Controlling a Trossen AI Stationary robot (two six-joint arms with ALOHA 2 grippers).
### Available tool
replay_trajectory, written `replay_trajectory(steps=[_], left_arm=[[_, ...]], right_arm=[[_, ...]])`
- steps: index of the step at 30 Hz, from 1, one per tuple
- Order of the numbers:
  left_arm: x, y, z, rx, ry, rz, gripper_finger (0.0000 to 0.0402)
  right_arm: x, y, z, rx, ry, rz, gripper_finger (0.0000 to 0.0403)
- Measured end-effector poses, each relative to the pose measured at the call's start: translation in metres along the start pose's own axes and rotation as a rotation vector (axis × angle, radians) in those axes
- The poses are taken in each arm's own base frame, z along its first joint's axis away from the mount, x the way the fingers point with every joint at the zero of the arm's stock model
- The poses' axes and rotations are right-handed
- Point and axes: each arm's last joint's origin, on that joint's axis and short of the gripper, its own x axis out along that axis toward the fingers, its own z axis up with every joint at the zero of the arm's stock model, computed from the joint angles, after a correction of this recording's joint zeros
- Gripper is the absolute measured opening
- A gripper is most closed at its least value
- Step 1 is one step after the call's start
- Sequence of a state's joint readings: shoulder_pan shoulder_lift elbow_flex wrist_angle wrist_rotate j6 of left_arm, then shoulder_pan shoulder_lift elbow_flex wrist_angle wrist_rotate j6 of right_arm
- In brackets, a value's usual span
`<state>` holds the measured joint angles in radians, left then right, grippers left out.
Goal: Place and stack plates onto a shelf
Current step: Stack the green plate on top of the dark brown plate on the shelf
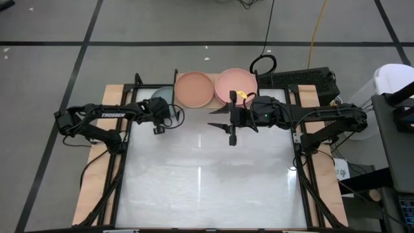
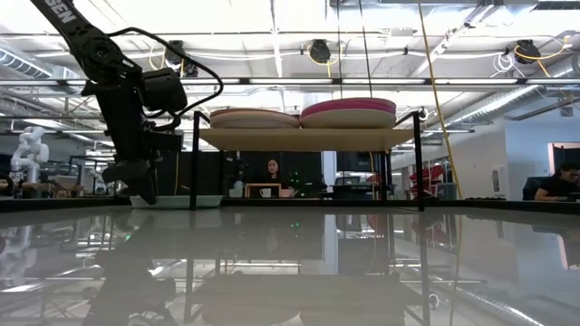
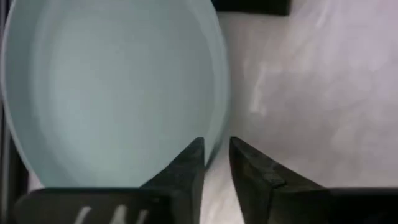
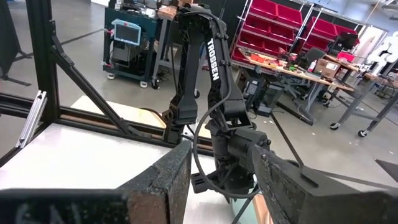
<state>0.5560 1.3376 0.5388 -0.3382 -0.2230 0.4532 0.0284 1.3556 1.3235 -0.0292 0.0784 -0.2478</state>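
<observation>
Currently, the left gripper (image 1: 157, 127) is lowered at the far left of the white table (image 1: 207, 188), its jaws a narrow gap apart at the rim of the pale teal round plate (image 3: 112, 93), which lies flat on the table under the left end of the small wooden-topped, black-legged shelf (image 2: 308, 139). On the shelf top rest a peach stack of plates (image 1: 193, 88) at left and a magenta-pink stack (image 1: 235, 85) at right. The right gripper (image 1: 231, 126) hangs raised just near of the shelf, jaws partly open and empty.
</observation>
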Motion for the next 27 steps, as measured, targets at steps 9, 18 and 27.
replay_trajectory(steps=[9, 18, 27], left_arm=[[0.0, -0.002, 0.0, -0.04, -0.02, -0.059, 0.001], [-0.017, -0.002, -0.002, -0.155, -0.011, 0.04, 0.0006], [-0.07, 0.003, -0.01, -0.24, -0.123, 0.154, 0.0006]], right_arm=[[0.0, 0.0, 0.0, 0.0, 0.0, 0.0, 0.0155], [0.0, 0.0, 0.0, 0.0, 0.0, 0.0, 0.0155], [0.0, 0.0, 0.0, 0.012, -0.002, 0.0, 0.0155]])
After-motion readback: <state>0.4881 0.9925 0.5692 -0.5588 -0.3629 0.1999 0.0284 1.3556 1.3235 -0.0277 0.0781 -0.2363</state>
